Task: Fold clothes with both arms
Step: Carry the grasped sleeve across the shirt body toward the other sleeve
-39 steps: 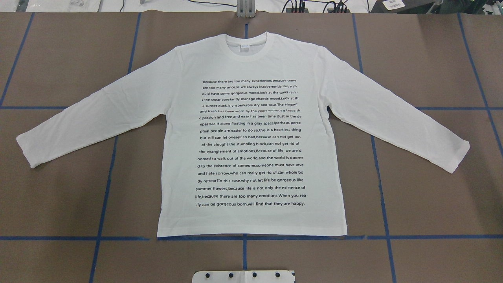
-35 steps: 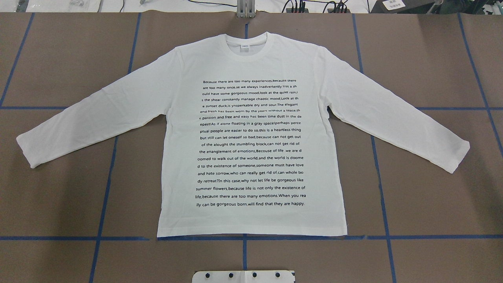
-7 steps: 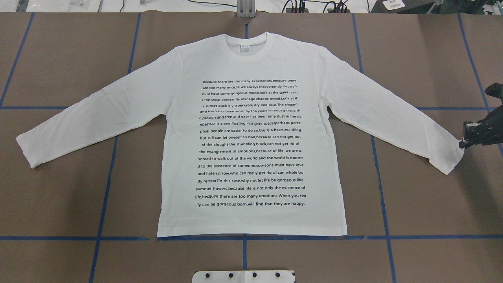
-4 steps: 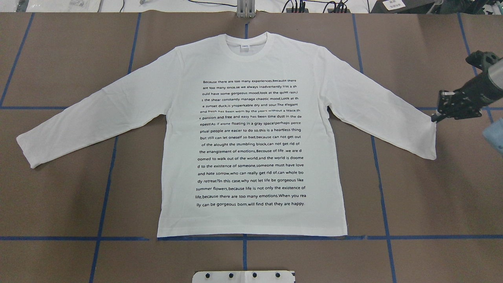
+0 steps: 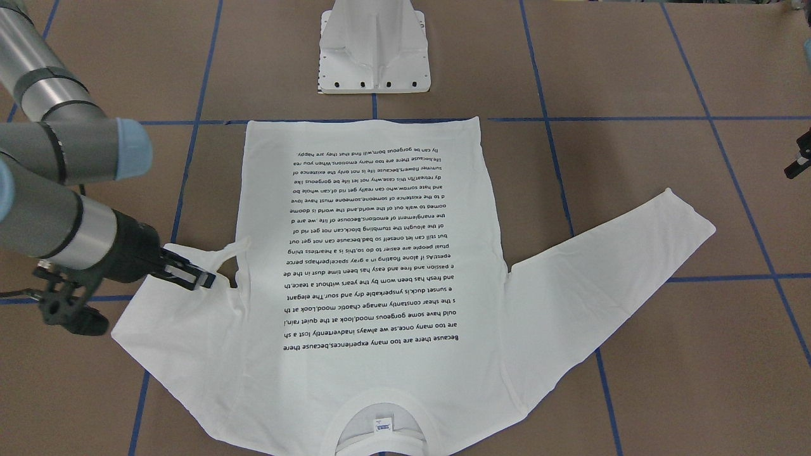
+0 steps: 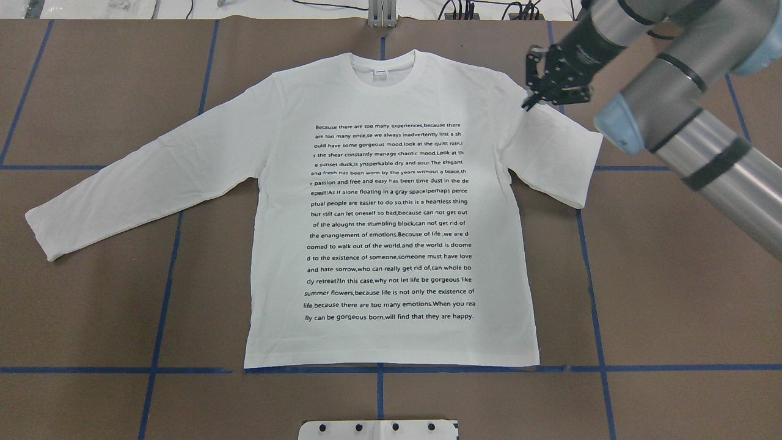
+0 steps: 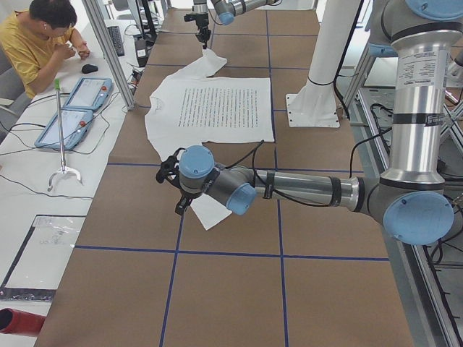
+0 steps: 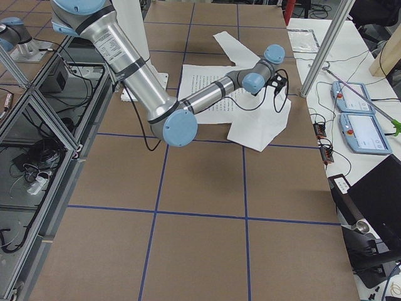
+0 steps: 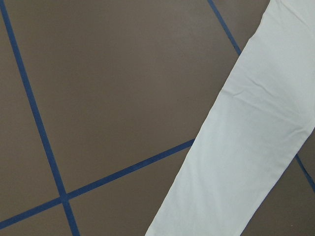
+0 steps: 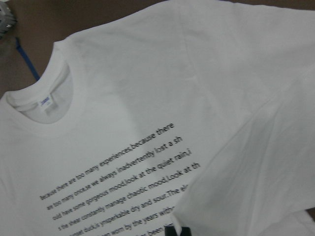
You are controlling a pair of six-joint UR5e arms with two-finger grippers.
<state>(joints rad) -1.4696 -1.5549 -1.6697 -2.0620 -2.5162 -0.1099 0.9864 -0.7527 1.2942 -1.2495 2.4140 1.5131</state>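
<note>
The shirt [image 6: 391,208] lies flat, print up, mid-table [image 6: 91,91], with the collar [image 6: 383,82] far and the hem along the near blue tape line [image 6: 672,368]. Bare brown table spreads wide on the near side and at both ends. The left sleeve [image 6: 140,183] stretches flat to the left. The right sleeve [image 6: 550,159] is doubled back, and its cuff is raised by the shoulder in the right gripper [image 6: 529,104], whose jaws are clamped on it. The left gripper [image 7: 180,207] hangs near the left cuff; its jaws are apart. The black print opens "Because there are too many experiences,because there" and closes "will find that they are happy." The collar tag [image 10: 46,102] is too small to read.
</note>
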